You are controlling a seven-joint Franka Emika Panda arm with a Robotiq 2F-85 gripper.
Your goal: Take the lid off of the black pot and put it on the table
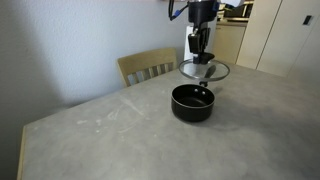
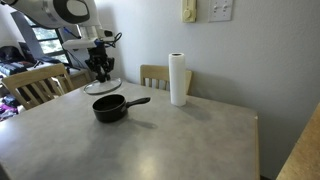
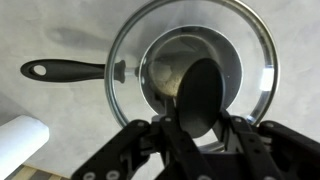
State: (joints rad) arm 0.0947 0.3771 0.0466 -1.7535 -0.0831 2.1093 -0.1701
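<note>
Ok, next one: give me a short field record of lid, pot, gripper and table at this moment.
lid: in the air, above the pot, held by its knob
pot: uncovered, standing on the table
gripper: shut on the lid's knob
table: lid not yet set down
nearby: upright paper towel roll, chair

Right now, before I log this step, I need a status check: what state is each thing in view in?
Gripper: shut on the lid's knob.
Lid: off the pot, held in the air just above it, roughly level.
Black pot: uncovered, upright on the table, looks empty in the wrist view.
Table: bears the pot; the lid is not on it yet.
Paper-towel roll: standing upright.
Chair: upright at the table's edge.
</note>
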